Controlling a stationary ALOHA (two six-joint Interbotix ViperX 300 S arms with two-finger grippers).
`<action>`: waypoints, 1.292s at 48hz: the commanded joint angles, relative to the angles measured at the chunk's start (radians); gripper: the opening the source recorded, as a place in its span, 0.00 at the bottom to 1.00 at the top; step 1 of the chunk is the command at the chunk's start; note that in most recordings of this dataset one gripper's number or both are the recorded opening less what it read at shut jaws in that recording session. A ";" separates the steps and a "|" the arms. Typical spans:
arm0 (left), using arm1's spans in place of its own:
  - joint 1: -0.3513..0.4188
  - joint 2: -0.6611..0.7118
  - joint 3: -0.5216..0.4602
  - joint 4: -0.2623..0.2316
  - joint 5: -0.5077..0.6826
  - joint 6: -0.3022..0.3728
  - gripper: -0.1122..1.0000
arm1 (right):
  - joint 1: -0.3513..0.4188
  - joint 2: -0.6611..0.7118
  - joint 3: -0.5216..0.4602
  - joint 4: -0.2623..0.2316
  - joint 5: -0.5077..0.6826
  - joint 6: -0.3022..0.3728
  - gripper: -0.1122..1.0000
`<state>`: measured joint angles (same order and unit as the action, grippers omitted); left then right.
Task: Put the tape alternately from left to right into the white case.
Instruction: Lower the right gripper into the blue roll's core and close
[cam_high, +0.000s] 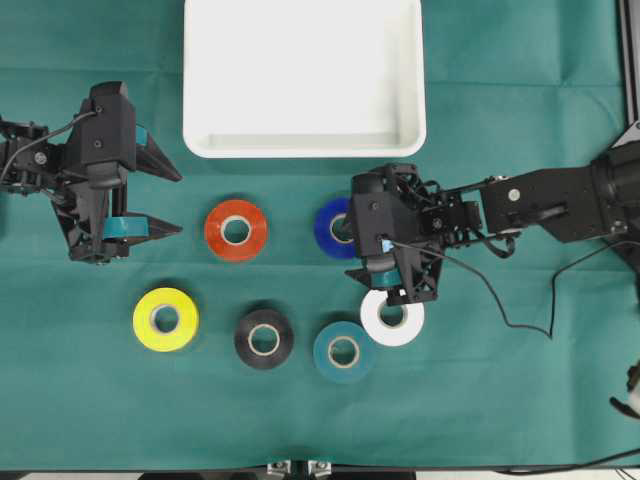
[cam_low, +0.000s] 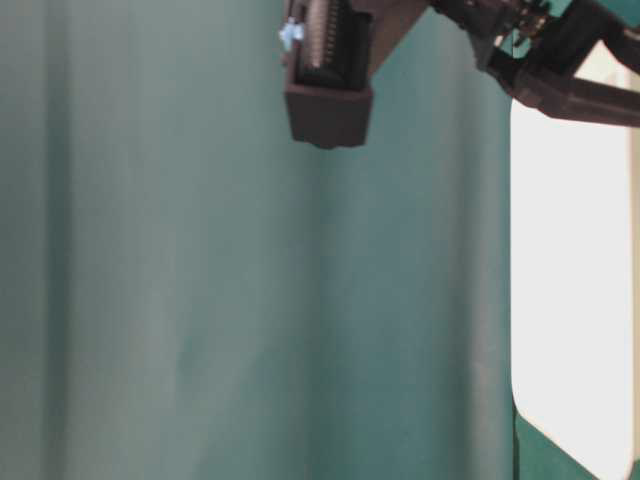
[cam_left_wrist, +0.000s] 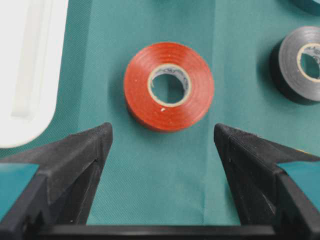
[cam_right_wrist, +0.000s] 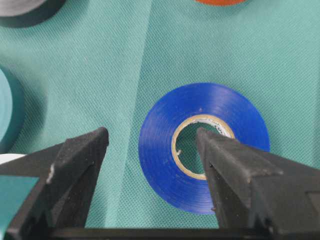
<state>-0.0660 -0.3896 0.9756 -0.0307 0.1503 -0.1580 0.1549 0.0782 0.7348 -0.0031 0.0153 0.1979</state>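
The yellow roll (cam_high: 165, 319), the black roll (cam_high: 264, 339) and the teal roll (cam_high: 344, 351) lie flat in the row nearest the table's front edge, each apart from its neighbours. The white roll (cam_high: 392, 318) lies just right of the teal one, and the right arm's wrist covers its upper edge, but most of it shows.

In the next row back, the red-orange roll (cam_high: 236, 230) lies flat and fully in view. The blue roll (cam_high: 334, 227) is half hidden from overhead by the right claw (cam_right_wrist: 152, 137). The right wrist view shows it better: the claw's jaws are spread wide and hold nothing, with one finger (cam_right_wrist: 220, 155) over the roll's pale core and the other finger out beyond the roll's outer edge. Whether either finger touches the roll cannot be told.

The left claw (cam_high: 170, 203) sits at the left, jaws partly spread and empty, pointing toward the red-orange roll but well short of it. Its wrist view cuts off the black roll at the right edge.

The white tray (cam_high: 304, 142) lies farthest back on the green cloth (cam_high: 480, 400), with no roll in it; its far rim is cut off by the top of the overhead view. The table-level view is blurred and shows only cloth, dark arm parts and a bright white slab at the right.
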 joint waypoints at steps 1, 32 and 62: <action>-0.002 -0.006 -0.009 0.000 -0.005 0.000 0.46 | 0.002 -0.003 -0.020 0.000 -0.005 0.002 0.83; -0.002 -0.006 -0.011 0.002 -0.005 0.000 0.46 | -0.014 0.067 -0.040 0.000 -0.005 0.002 0.83; -0.002 -0.006 -0.009 0.002 -0.003 -0.002 0.45 | -0.015 0.069 -0.043 0.000 -0.003 0.002 0.82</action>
<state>-0.0644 -0.3896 0.9756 -0.0307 0.1503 -0.1580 0.1427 0.1580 0.7087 -0.0031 0.0153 0.1979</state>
